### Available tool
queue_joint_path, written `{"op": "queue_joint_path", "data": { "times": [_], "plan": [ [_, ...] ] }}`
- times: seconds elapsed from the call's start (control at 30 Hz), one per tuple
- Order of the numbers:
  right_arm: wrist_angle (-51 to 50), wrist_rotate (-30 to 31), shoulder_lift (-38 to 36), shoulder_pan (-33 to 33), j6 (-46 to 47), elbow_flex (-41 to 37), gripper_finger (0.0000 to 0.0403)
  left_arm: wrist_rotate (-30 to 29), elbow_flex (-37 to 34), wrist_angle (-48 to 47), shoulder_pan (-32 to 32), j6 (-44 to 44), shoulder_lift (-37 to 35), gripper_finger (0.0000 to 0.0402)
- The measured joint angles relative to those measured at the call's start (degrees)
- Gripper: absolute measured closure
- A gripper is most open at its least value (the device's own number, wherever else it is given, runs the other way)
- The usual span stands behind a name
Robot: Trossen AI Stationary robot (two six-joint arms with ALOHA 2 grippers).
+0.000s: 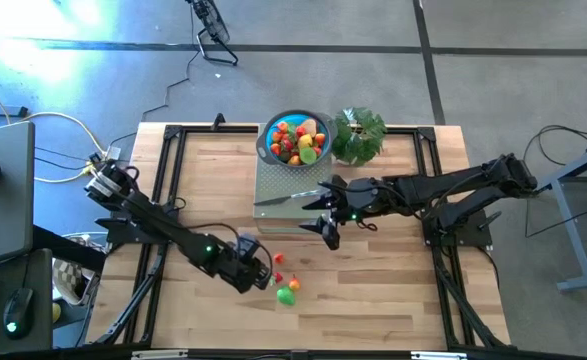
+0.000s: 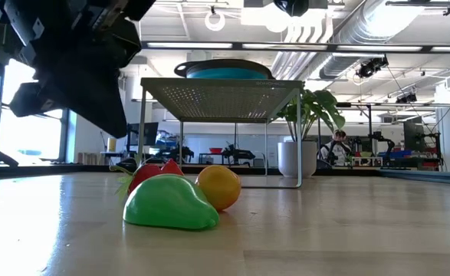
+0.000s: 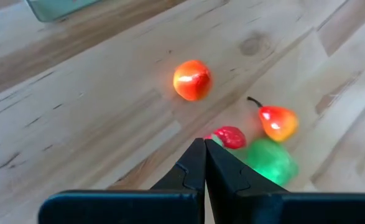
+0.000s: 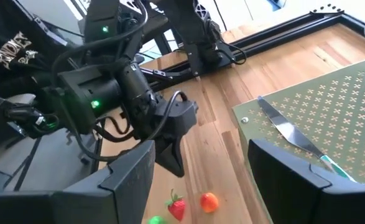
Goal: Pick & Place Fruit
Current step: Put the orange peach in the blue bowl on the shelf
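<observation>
**Observer:** Where is your left gripper sitting, and how are its fingers standing?

**Robot:** My left gripper [image 1: 264,271] is hanging low over the near part of the wooden table [image 1: 373,300], and its two fingers [image 3: 193,168] are pressing flat against each other with nothing between them. I am gripping no fruit.

**Observer:** And the loose fruit?

**Robot:** Four pieces are lying on the wood just ahead of those closed tips. A small strawberry [image 3: 230,137] is lying nearest, almost at the fingertips. A green fruit [image 3: 270,160] is lying just beside it, and a red-and-yellow pear [image 3: 277,122] is sitting close behind that one. A round orange-red fruit [image 3: 191,79] is resting a little apart from the three, farther out. None of them is touching me.

**Observer:** The rest of the fruit?

**Robot:** It is heaped in the blue bowl [image 1: 269,150], which is standing at the far end of a perforated metal stand [image 1: 273,180], next to a leafy plant [image 1: 359,135]. A slim silver knife [image 1: 285,197] is lying on that stand.

**Observer:** Your right gripper?

**Robot:** My right gripper [image 1: 325,210] is hovering at the stand's near right corner with its fingers spread apart and holding nothing, well away from the loose fruit.
</observation>
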Motion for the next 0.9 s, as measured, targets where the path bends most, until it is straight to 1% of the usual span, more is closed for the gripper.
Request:
{"op": "queue_joint_path", "data": {
  "times": [0.13, 0.27, 0.4, 0.57, 0.77, 0.83, 0.9],
  "plan": [
    [-0.06, -2.40, 0.00, 0.00, -0.56, 0.00, 0.0152, -0.21, 0.00, 0.26, 0.00, 0.06, 0.54, 0.0401],
    [-0.07, -2.70, 0.00, 0.00, -2.99, 0.00, 0.0152, -0.32, 0.00, -0.41, 0.02, 0.49, 0.54, 0.0402],
    [-0.03, -2.56, 0.00, 0.00, -3.02, 0.00, 0.0152, -0.59, 0.00, -0.48, 0.16, 0.99, 0.54, 0.0402],
    [0.00, -2.29, 0.00, 0.00, -2.75, 0.00, 0.0152, -1.13, 0.00, -0.17, 1.72, 6.51, 0.54, 0.0402],
    [0.00, 0.29, 0.00, 0.00, -2.71, 0.00, 0.0152, -0.35, 0.00, -0.31, 3.97, 6.49, 0.54, 0.0401],
    [0.00, 0.42, 0.00, 0.00, -2.71, 0.00, 0.0152, 0.19, 0.00, -0.49, 4.75, 6.49, 0.54, 0.0394],
    [0.00, 0.47, 0.00, 0.00, -2.68, 0.00, 0.0152, 2.03, 0.00, -0.51, 5.74, 6.59, 0.54, 0.0378]
  ]
}}
